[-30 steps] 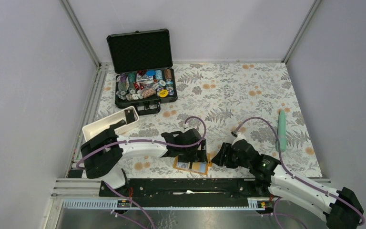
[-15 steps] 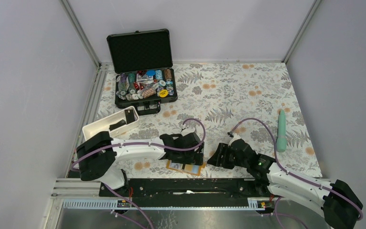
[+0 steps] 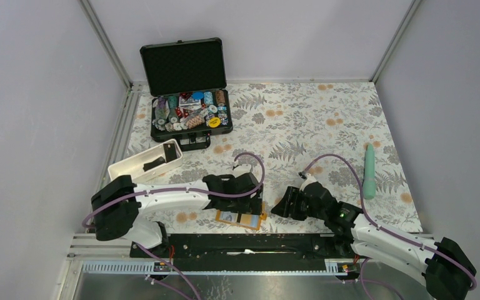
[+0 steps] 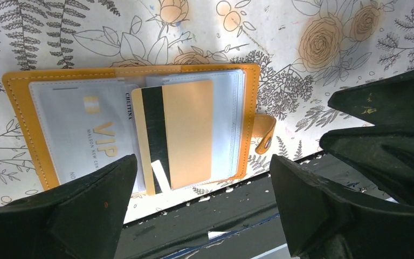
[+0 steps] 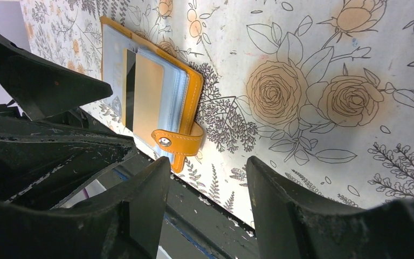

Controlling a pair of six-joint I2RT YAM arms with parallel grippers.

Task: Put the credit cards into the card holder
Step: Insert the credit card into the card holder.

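Left wrist camera is showing you the card holder [image 4: 19, 108] lying open and flat on the floral table [image 4: 280, 21], right at its near edge between the two arms. The pale card [image 4: 86, 135] is sitting under the clear sleeve on the left half. The gold card [image 4: 186, 129], black stripe up, is lying over the sleeves on the right half, with its near end poking past them. You cannot tell whether it is in a pocket or only resting on top.

The left gripper [image 4: 200, 167] is hanging above it, fingers spread wide with nothing between them. The right gripper [image 5: 207, 162] is sitting just right of the snap tab [image 5: 175, 143], fingers apart as well and gripping nothing.

That gold card is likely your main risk. A finger brushing it toward you could slide it off the holder and down onto the black rail [image 3: 237, 240] running along the near edge. A push on the holder itself could tip it over that edge too.

The two grippers are crowding each other on either side of the holder, so any reach risks a knock.

At the far left, the black case [image 3: 183, 65] of poker chips is standing open. The white tray [image 3: 131, 170] is lying nearer, by the left arm. A teal stick-shaped tool [image 3: 369, 172] is lying at the right. None is standing in your way.
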